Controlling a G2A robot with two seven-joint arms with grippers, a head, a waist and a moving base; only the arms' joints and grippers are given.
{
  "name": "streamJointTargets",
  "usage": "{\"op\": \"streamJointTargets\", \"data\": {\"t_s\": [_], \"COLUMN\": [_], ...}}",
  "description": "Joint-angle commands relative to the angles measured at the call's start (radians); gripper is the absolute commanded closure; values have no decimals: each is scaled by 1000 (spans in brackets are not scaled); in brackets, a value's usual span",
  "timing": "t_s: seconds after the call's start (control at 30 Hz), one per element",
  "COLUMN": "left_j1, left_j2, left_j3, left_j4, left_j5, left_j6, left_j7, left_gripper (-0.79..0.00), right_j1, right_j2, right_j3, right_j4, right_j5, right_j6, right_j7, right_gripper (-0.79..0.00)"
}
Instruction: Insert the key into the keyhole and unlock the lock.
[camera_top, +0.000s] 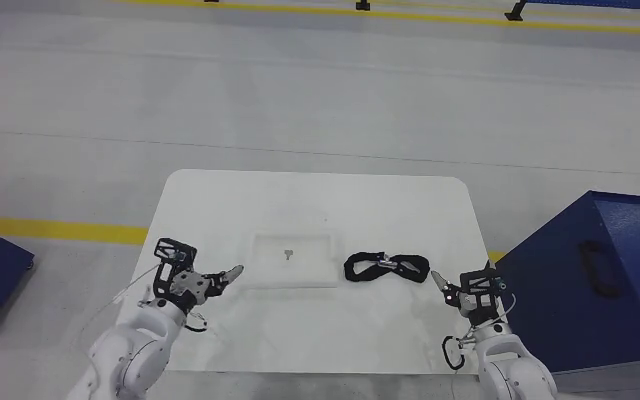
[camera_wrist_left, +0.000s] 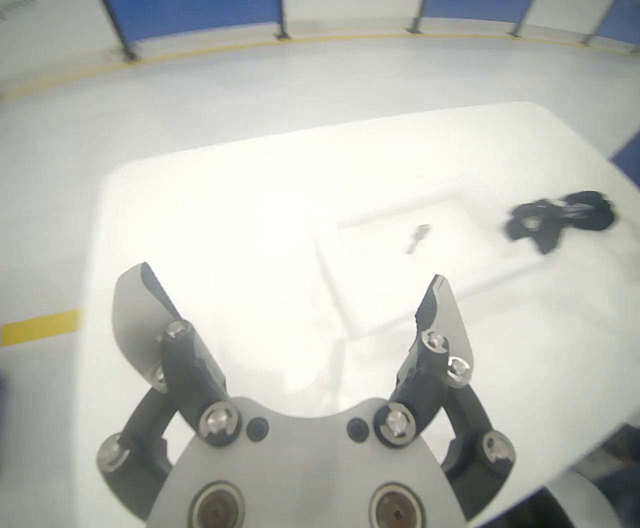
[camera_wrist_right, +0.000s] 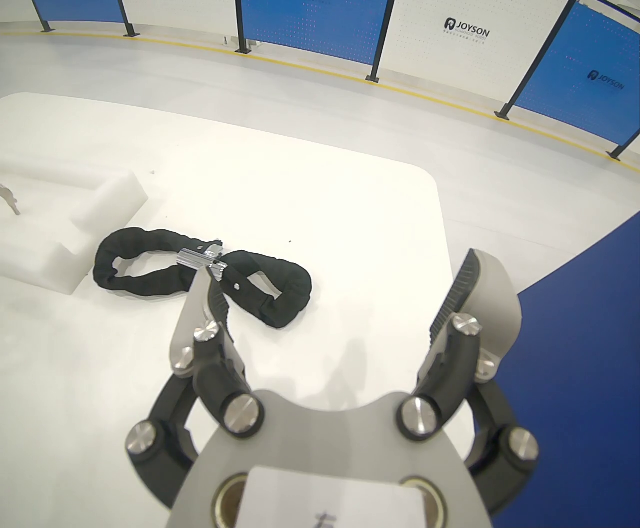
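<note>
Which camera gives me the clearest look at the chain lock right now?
The right wrist view: the chain lock lies close, with its black sleeve and silver lock body plain to see. The top view shows it small, beside the foam tray; the left wrist view shows a far-off dark shape.

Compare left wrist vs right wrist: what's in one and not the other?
Left wrist adds: the open left gripper, plus the key lying whole inside the foam tray, whose full outline is in frame.
Right wrist adds: the open right gripper and the silver lock body joining the black loops of the chain lock.
Shared: key, tray, chain lock beside the tray, white table.
</note>
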Motion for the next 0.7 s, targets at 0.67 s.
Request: {"op": "streamJointTargets", "data": {"t_s": [0.67], "left_j1": [-450], "left_j2": [-38], "left_j3": [322], "left_j4": [250], "left_j5": [-147], "left_j6": [-235], "left_j7": [-395], "left_gripper": [-785], "right_j1": [0], "right_j2": [0], "right_j3": [0], "right_j4": [0], "right_j5": [0], "right_j6": [0], "right_j7": [0], "right_gripper": [-785]}}
